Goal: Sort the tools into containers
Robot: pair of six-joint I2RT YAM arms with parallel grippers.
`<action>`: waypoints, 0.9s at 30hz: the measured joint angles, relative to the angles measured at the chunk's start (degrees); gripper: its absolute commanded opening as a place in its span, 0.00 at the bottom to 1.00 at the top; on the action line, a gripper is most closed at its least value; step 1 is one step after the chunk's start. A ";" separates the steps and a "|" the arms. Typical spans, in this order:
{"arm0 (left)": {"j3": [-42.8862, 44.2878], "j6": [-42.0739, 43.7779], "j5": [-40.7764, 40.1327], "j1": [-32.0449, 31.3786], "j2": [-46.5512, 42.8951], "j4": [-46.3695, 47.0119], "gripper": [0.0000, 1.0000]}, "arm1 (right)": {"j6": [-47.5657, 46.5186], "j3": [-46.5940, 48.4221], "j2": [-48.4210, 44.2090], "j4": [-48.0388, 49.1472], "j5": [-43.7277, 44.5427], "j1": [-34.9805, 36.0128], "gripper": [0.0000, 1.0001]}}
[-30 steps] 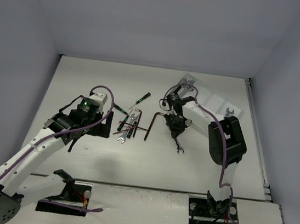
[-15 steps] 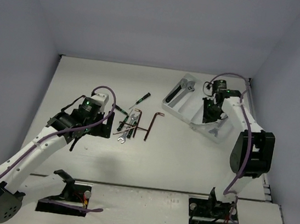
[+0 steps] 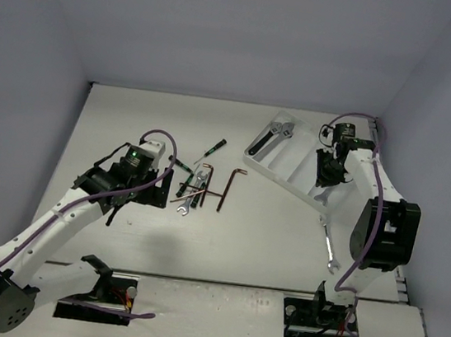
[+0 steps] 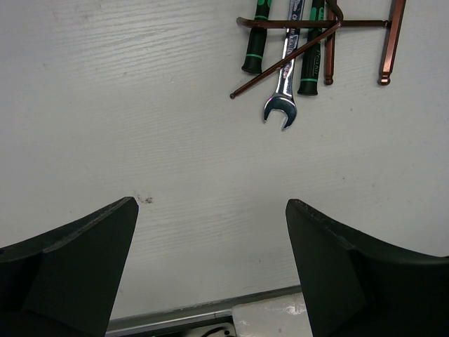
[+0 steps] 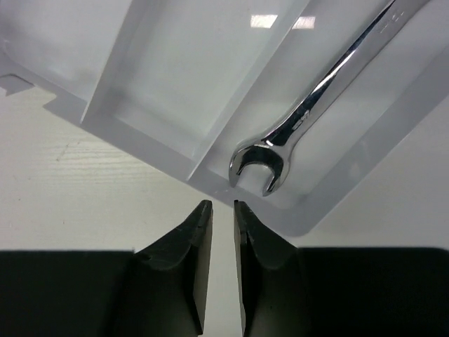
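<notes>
The translucent white tray (image 3: 299, 149) lies at the back right, with the black-handled adjustable wrench (image 3: 267, 137) in its left compartment. My right gripper (image 3: 323, 181) hangs over the tray's near end. In the right wrist view its fingers (image 5: 222, 203) are almost shut with nothing between them. Just ahead of them, a silver open-end wrench (image 5: 309, 112) lies in a compartment of the tray (image 5: 140, 133). My left gripper (image 4: 210, 210) is wide open over bare table. The pile of screwdrivers, a silver wrench (image 4: 280, 105) and hex keys (image 3: 194, 185) lies ahead of it.
Another silver wrench (image 3: 330, 249) lies on the table beside the right arm. One green-and-black screwdriver (image 3: 211, 148) lies apart behind the pile. Walls close the table at the back and on both sides.
My right gripper moved with a wrench from the table's middle to the tray's near end and now holds nothing. The tray has not turned. A wrench now lies beside the right arm. The left arm barely moved.
</notes>
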 measured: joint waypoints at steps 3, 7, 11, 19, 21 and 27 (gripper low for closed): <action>0.01 0.00 0.07 0.00 0.07 0.04 0.85 | 1.17 -3.94 -2.54 0.82 2.61 0.49 0.44; 0.28 -0.04 0.54 0.00 0.71 0.23 0.85 | 6.96 -12.04 -10.46 2.09 9.15 1.06 0.54; 0.89 -0.04 1.48 0.00 1.36 0.45 0.85 | 11.66 -14.59 -16.26 1.24 14.86 0.74 0.57; 1.49 0.45 2.45 0.00 1.18 1.00 0.85 | 19.28 -15.33 -15.88 1.21 16.82 -0.84 0.61; 1.49 0.72 2.45 0.00 0.67 1.00 0.85 | 22.03 -17.13 -15.74 2.13 16.31 -0.82 0.61; 1.49 1.99 3.08 0.00 -2.18 1.08 0.85 | 29.76 -25.18 -15.96 5.26 15.47 -0.82 0.61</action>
